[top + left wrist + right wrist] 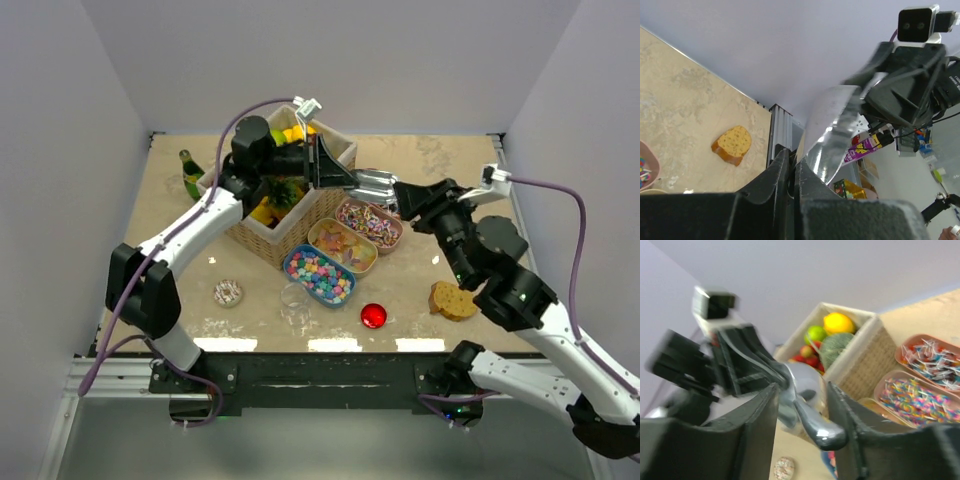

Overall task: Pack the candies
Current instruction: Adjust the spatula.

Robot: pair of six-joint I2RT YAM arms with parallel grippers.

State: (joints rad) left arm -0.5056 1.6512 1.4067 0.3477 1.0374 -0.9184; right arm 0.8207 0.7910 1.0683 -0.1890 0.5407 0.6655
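Note:
The candies lie in four small trays in front of the basket: pastel pieces in a blue tray, orange gummies in a tan tray, and striped wrapped ones in two pink trays. Above the pink trays a shiny metal scoop hangs between both arms. My left gripper is shut on one edge of it. My right gripper stands open, a finger on either side of the scoop's other end, with a gap showing.
A wicker basket of toy fruit stands behind the trays, with a green bottle to its left. A sprinkled doughnut, a clear container, a red ball and a cake slice lie near the front.

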